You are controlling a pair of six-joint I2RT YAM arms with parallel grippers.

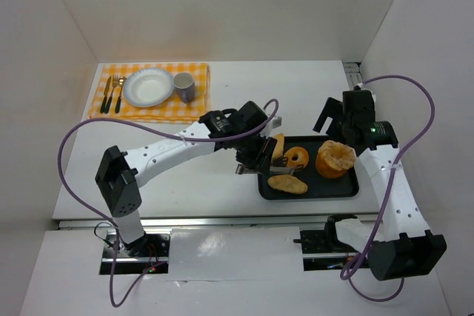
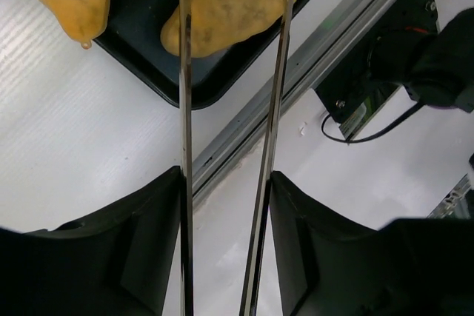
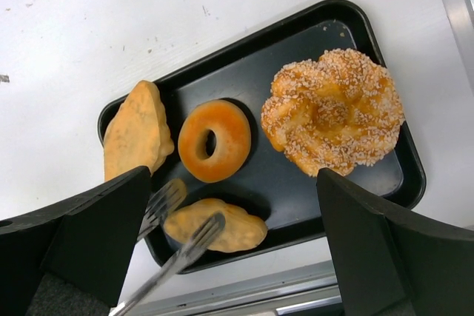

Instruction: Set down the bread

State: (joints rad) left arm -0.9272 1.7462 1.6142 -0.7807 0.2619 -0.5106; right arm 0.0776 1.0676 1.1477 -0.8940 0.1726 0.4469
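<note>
The left tool (image 2: 226,179) grips the spread tongs (image 2: 184,109). The roll (image 2: 229,5) lies straight ahead on the tray (image 2: 141,64), its long axis spanning both tips.

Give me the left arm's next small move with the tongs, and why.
Probably squeeze the left gripper so the thin metal tongs close on the oval golden bread roll: their tips are spread over that roll, which lies flat on the black rectangular tray, not yet gripped.
</note>
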